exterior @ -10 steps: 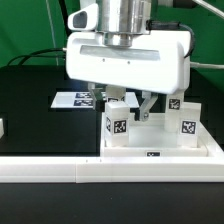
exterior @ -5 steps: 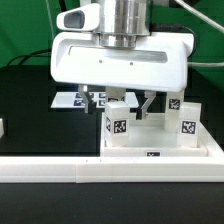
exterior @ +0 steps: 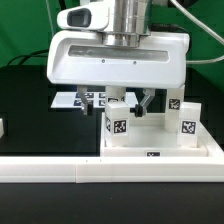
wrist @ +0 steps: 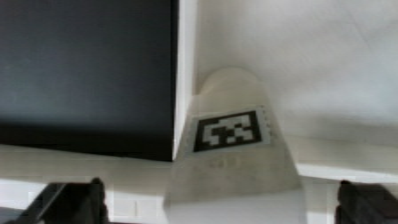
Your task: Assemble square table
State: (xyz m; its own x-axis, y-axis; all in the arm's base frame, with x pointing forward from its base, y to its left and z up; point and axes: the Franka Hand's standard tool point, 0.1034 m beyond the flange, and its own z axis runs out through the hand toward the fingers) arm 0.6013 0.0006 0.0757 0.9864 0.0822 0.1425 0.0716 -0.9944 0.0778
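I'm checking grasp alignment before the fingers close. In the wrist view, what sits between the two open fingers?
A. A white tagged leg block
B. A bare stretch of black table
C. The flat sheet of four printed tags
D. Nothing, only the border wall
A: the wrist view shows the white tagged leg block centred between the open gripper, its fingers standing clear of the block on either side.
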